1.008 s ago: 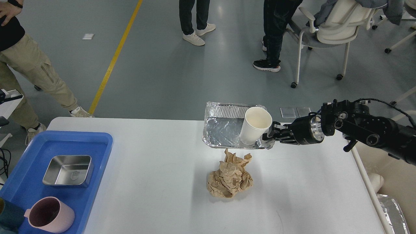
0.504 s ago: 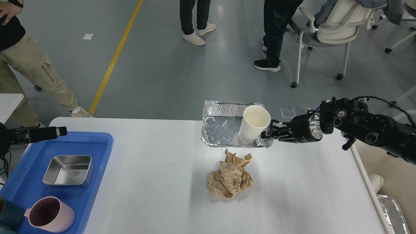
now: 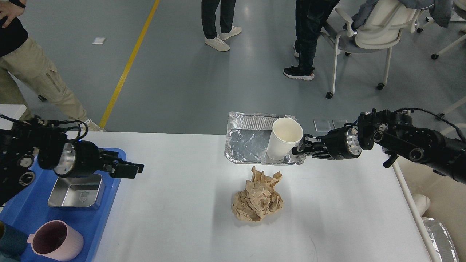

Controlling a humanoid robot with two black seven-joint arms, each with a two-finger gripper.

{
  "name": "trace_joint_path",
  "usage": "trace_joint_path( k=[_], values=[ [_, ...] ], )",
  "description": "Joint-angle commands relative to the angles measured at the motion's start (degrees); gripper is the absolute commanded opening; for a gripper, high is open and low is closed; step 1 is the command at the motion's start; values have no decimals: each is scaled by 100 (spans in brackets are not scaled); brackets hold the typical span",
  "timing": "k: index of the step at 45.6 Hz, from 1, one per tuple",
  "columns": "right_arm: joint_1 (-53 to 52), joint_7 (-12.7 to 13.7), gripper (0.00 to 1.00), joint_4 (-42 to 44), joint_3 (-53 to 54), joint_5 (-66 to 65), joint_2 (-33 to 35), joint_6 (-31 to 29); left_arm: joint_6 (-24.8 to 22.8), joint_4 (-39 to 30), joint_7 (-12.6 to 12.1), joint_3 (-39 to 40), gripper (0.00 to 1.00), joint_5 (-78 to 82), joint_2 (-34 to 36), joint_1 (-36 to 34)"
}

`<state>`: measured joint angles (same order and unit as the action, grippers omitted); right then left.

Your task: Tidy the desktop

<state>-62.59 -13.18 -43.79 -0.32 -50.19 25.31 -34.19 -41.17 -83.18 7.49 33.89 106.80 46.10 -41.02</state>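
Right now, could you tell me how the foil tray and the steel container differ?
The foil tray is crinkled, holds a white paper cup, and is gripped at its edge by the right gripper; the steel container is smooth, empty and sits in the blue bin. Both are shallow, silvery rectangles.

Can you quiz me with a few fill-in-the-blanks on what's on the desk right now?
1. The white paper cup stands in the ____ tray.
2. The crumpled brown paper lies on the ____.
3. The steel container sits in the ____ bin.
4. The right gripper pinches the tray's ____ edge.

Answers: foil; desktop; blue; right
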Motion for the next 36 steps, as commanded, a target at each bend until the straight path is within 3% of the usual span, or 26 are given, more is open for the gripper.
trace_joint_path(
  k=[1,9,19,36],
  values=[
    [1,0,0,-7,5,0,9,0,223,389,-11,-392,97,726,-784,-231],
    [1,-9,0,2,5,0,27,0,698,899,-37,-488,97,1335,-1831,-187],
    [1,0,0,-7,14,0,1,0,1585,1295,-81,-1139,97,1432,-2552,-179],
    [-8,-9,0,-77,23,0,9,36,2210,2103,-72,-1341,97,1432,-3379,-170]
  ],
)
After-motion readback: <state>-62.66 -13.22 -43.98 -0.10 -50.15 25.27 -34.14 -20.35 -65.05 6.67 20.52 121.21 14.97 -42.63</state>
